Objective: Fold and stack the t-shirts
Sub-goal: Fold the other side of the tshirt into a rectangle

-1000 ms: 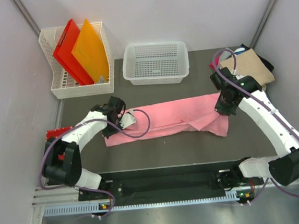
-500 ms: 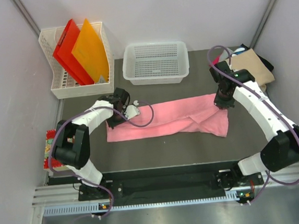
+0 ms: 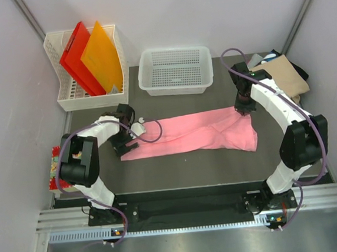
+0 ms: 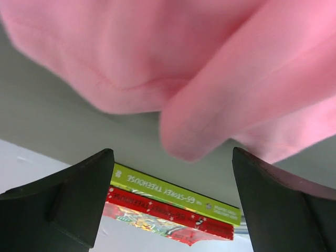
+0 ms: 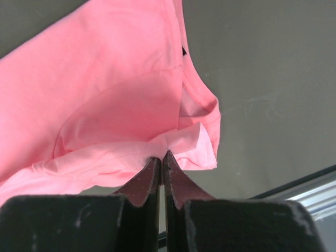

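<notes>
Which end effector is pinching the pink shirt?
The right end effector, shut on an edge of the pink t-shirt; the left end effector stands wide open.

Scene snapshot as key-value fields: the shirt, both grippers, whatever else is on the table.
shirt: pink t-shirt, folded into a long strip, lying across the mat
left gripper: open, at the strip's left end, no cloth clamped
right gripper: shut, pinching the shirt's far right corner
pile: tan folded cloth on top, far right
basket: white basket, far centre
rack: white rack holding red and orange folders, far left
</notes>
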Robot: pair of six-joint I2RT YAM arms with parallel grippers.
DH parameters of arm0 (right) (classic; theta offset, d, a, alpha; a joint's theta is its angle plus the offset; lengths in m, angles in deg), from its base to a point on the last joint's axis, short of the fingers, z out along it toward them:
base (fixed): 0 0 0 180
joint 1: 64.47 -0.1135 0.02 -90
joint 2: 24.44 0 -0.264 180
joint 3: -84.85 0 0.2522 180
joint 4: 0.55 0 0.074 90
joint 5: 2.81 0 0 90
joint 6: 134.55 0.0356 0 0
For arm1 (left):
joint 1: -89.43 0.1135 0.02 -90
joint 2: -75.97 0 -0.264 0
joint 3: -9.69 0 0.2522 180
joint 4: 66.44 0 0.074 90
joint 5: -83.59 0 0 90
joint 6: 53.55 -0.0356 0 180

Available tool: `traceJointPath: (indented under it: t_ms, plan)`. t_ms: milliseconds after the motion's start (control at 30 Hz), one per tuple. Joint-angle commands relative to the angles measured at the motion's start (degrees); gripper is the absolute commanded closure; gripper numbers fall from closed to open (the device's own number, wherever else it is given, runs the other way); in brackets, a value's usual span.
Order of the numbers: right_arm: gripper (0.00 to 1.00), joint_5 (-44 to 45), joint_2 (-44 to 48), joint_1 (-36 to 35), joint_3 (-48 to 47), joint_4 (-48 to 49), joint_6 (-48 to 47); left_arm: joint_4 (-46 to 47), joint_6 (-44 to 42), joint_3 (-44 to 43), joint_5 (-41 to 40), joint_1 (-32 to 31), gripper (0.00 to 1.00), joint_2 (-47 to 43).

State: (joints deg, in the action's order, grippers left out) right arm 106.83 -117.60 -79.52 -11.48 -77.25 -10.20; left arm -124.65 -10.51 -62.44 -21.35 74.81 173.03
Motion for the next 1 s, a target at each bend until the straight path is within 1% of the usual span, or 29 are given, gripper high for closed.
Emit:
traceJointPath:
  t_ms: [0,67,100,167,200,333,367,400,433,467,533,567,667,767,967]
  plan:
    - [1.0,1.98,-2.1,1.34,-3.74,2.64,-2.88,3.49,-0.15,-2.61,-2.46,1.95,0.01,-1.61]
    - [1.0,2.24,-3.51,1.78,-4.09,3.25,-3.67,0.6,0.64,-4.99,-2.29,1.96,0.01,-2.39]
    - [1.0,2.33,-3.95,1.95,-4.18,3.52,-3.94,-0.8,2.03,-7.87,-1.5,1.69,0.01,-2.92]
    - [1.0,2.25,-5.18,2.39,-4.53,4.05,-4.55,-6.06,4.15,-11.05,2.97,1.08,0.01,-4.93]
    - [1.0,2.16,-5.62,2.48,-4.53,4.31,-4.73,-7.66,5.98,-13.41,4.64,-0.4,0.01,-5.82]
    - [1.0,2.16,-7.73,2.57,-4.8,4.66,-5.34,-10.92,10.04,-15.11,9.39,-6.21,0.01,-10.82]
    - [1.0,2.16,-7.91,2.57,-4.71,4.75,-5.34,-12.14,11.79,-15.02,13.58,-8.05,0.01,-11.44]
    - [1.0,2.25,-8.26,2.57,-4.62,4.93,-5.43,-12.59,12.76,-14.58,14.66,-8.93,0.01,-11.97]
    - [1.0,2.25,-8.43,2.66,-4.54,5.28,-5.43,-12.68,13.73,-13.88,17.55,-9.64,0.01,-12.67]
    - [1.0,2.33,-8.61,2.66,-4.62,5.28,-5.43,-12.6,15.04,-11.53,19.66,-10.69,0.01,-12.94]
    - [1.0,2.33,-9.31,2.92,-4.88,5.72,-5.43,-11.28,16.02,-8.53,21.09,-11.23,0.01,-13.21]
    - [1.0,2.16,-9.58,3.09,-5.06,5.72,-5.52,-10.49,16.72,-5.12,21.35,-11.4,0.01,-13.21]
    - [1.0,2.07,-10.89,3.36,-6.38,5.72,-5.61,-6.89,16.38,0.95,20.48,-11.4,0.01,-13.03]
    - [1.0,2.25,-12.04,3.45,-7.78,5.81,-5.78,-3.64,15.5,4.91,18.11,-11.23,0.01,-12.86]
    - [1.0,3.56,-14.67,3.62,-9.81,5.28,-6.22,0.32,14.79,7.74,15.47,-10.0,0.01,-11.63]
